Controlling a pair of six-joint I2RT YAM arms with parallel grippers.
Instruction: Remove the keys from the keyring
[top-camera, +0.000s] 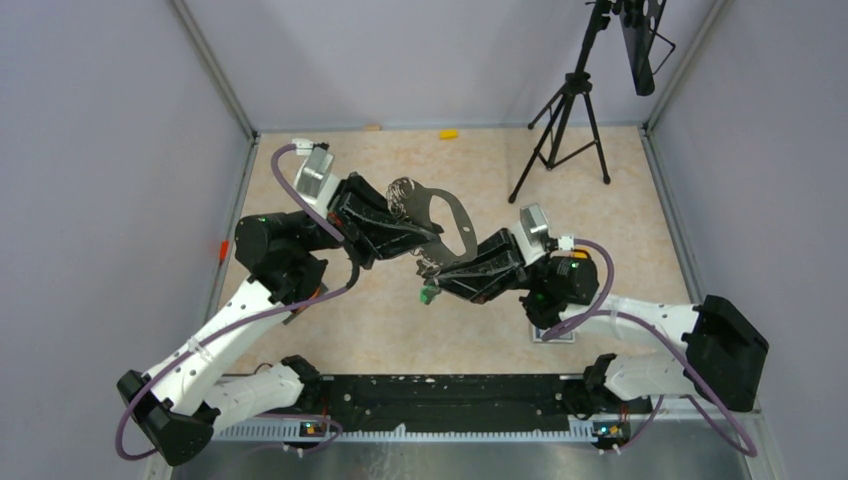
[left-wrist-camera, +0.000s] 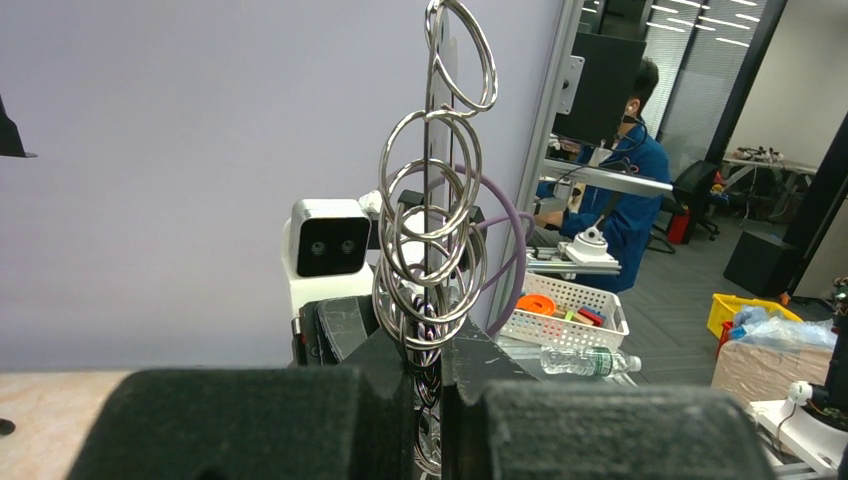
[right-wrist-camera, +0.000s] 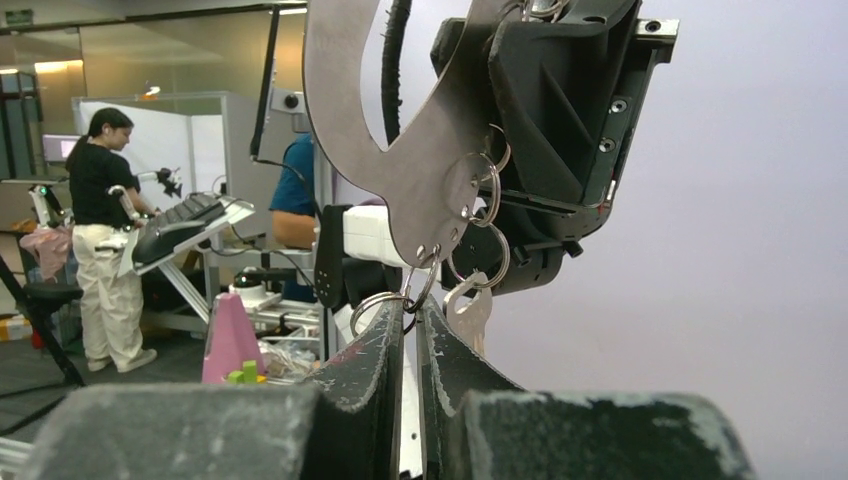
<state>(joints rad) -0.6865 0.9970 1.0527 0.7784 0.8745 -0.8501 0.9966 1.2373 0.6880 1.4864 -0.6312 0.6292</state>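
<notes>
Arms: 2, the left arm (top-camera: 215, 340) and right arm (top-camera: 650, 325), meeting over the middle of the counter (top-camera: 380, 330).
Keyring: 1, a flat grey loop (top-camera: 461, 228) held up off the counter between the 2 wrists.
Keys: 2 can be made out, 1 green-headed (top-camera: 428, 293) hanging below the loop and 1 silver (right-wrist-camera: 468, 312).
Small rings: a stack (left-wrist-camera: 420, 300) of at least 5; the exact count cannot be told.
Other things: 1 black tripod (top-camera: 563, 130) at the far right and 1 yellow bit (top-camera: 448, 133) at the far edge.
Keyring axis: from above, its long axis runs from far-left to near-right, with the holed edge along the left side.
Left jaws: clenched on the keyring.
Right jaws: drawn nearly together with a thin slit between them and a small ring (right-wrist-camera: 378, 300) at their tips; whether they pinch it cannot be told.
Top view only: the green key, the tripod and both arms whole.
Left wrist only: the loop edge-on, rising straight up from the jaws, with the rings strung one above another.
Right wrist only: the holes along the loop's lower edge, and the silver key hanging just beside the jaws.
</notes>
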